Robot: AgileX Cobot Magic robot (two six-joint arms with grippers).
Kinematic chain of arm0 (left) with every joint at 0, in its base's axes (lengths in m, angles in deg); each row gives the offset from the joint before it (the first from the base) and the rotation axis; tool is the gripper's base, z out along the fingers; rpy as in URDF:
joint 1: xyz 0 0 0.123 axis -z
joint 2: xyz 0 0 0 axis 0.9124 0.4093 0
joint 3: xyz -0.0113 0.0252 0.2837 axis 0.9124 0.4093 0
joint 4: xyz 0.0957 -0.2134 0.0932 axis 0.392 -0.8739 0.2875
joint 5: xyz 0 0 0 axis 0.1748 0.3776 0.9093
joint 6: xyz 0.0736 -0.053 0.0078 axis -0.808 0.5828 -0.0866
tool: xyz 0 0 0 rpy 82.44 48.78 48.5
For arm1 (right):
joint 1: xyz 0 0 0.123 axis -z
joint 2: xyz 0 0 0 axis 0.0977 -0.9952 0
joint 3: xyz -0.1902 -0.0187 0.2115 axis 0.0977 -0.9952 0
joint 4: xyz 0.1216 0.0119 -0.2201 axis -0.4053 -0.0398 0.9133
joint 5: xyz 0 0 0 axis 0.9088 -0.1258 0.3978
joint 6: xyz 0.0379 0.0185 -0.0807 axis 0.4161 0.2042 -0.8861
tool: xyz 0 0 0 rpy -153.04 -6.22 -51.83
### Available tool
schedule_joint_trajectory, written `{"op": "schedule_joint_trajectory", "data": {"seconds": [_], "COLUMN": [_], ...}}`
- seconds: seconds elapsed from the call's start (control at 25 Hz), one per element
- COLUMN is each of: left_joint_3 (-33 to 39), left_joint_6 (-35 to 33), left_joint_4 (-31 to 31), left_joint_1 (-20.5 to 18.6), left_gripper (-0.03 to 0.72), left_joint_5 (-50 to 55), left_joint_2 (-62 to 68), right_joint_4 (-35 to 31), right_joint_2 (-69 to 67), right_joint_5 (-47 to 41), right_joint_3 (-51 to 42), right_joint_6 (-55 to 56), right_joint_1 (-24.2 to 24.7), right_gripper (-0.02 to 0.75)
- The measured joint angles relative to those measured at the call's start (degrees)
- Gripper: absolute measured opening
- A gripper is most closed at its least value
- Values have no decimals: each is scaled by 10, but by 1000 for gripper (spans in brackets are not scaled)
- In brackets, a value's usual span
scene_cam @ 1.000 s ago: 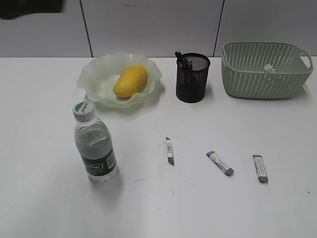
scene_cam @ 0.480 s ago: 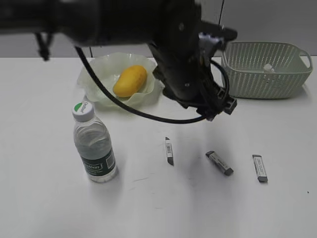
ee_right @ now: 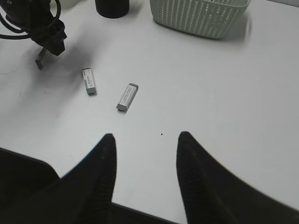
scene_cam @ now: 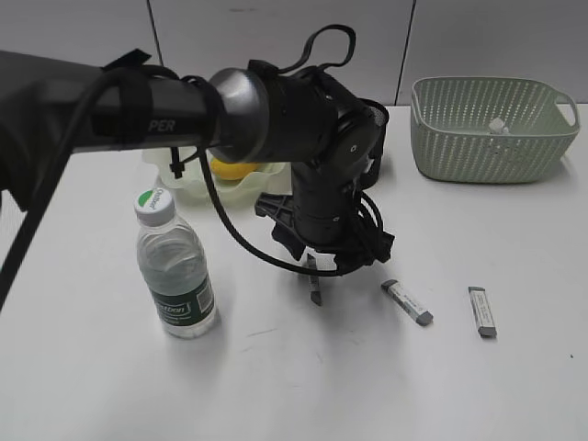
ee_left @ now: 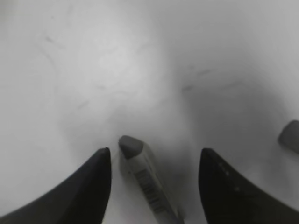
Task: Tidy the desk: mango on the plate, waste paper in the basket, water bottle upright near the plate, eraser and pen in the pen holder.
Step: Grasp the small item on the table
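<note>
Eraser (ee_left: 145,179) lies between left claw (ee_left: 154,163) fingers.

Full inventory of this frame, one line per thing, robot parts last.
desk: 1, white, under everything.
water bottle: 1, clear with dark green label, upright, front left.
plate: 1, pale green, ruffled, back left, mostly behind the arm.
mango: 1, yellow-orange, on the plate, only a sliver visible.
basket: 1, pale green, perforated, back right.
waste paper: 1, white, inside the basket.
pen holder: 1, black, left of the basket; partly hidden in exterior view.
erasers: 3, white-grey sticks flat on the desk: left, middle, right.
left gripper: open, straddling the left eraser.
right gripper: open, above bare desk near the right eraser.
</note>
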Motion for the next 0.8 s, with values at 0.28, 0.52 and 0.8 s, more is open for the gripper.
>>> {"op": "schedule_joint_trajectory", "data": {"seconds": [0.28,0.52,0.8], "left_joint_3": [-1,-4,-11], "left_joint_6": [26,28,28], "left_joint_4": [5,15,14], "left_joint_1": [-1,-3,-3], "left_gripper": [328,202,82], "left_joint_5": [-2,-2,1], "left_joint_2": [9,14,24], "right_joint_4": [0,0,0], "right_joint_2": [0,0,0], "right_joint_5": [0,0,0], "right_joint_3": [0,0,0], "right_joint_6": [0,0,0], "right_joint_1": [0,0,0], "right_gripper": [349,349,349]}}
